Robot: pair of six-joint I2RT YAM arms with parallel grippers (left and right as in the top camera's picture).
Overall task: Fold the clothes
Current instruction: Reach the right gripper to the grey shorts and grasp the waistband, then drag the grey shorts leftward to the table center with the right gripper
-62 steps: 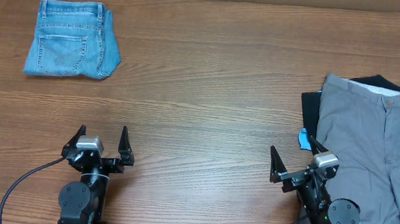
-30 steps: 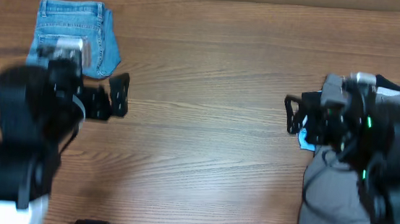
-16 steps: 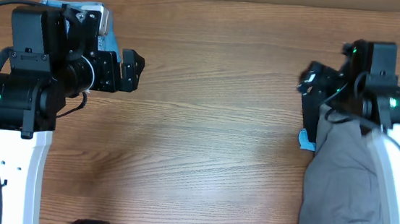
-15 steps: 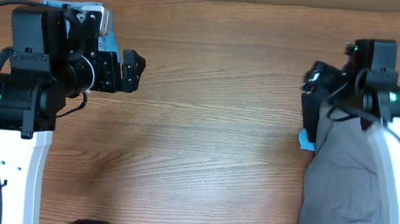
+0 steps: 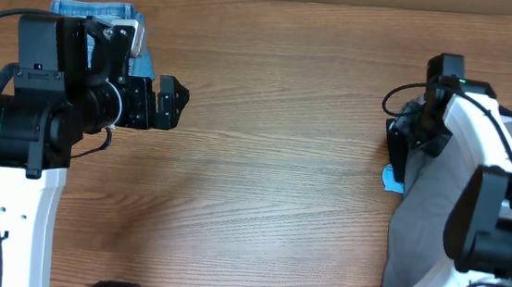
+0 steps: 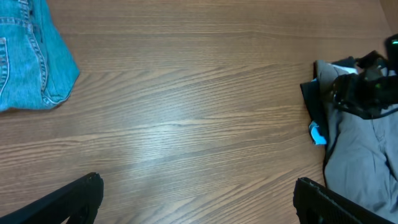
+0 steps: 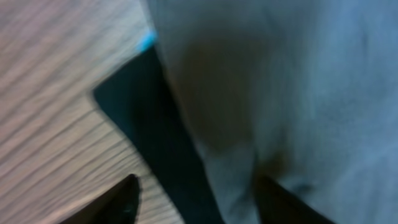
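Observation:
The grey shorts [image 5: 435,224] lie at the table's right edge on top of a black garment [image 5: 397,147]; they also show in the left wrist view [image 6: 364,155] and fill the right wrist view [image 7: 292,81]. My right gripper [image 5: 412,129] is closing, low over the shorts' upper left corner, one finger over the wood and black cloth, the other over grey cloth [image 7: 199,202]. My left gripper [image 5: 168,104] is open and empty, raised over the table's left part [image 6: 196,199].
Small folded light-blue denim shorts [image 5: 96,11] lie at the back left, partly under my left arm, and show in the left wrist view [image 6: 28,56]. A bit of blue cloth [image 5: 390,179] sticks out from under the black garment. Bare wood [image 5: 273,164] spans the middle.
Both arms rose from their rest pose at the front edge. My right gripper swung to the shorts' top left corner and dropped onto it. My left gripper lifted near the denim shorts.

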